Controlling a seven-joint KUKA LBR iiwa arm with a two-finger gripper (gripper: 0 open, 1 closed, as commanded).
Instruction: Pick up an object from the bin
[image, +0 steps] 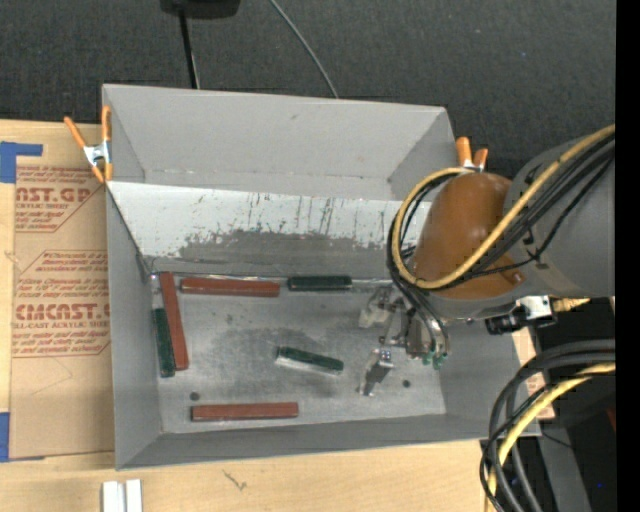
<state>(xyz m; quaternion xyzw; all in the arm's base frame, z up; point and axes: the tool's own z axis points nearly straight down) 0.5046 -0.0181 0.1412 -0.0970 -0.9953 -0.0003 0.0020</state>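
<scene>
Sitting under the camera, the grey bin (270, 140) holds six sticks on its floor. The arm (470, 235) reaches in from the right. Three reddish-brown sticks (230, 287) lie there: one along the back wall, one by the left wall, one at the front. Three dark green sticks (320, 284) lie at the back, the left and the middle. The gripper (382, 345) hangs low on the right, just beside the middle green stick (310, 360); whether it is open or closed cannot be told.
</scene>
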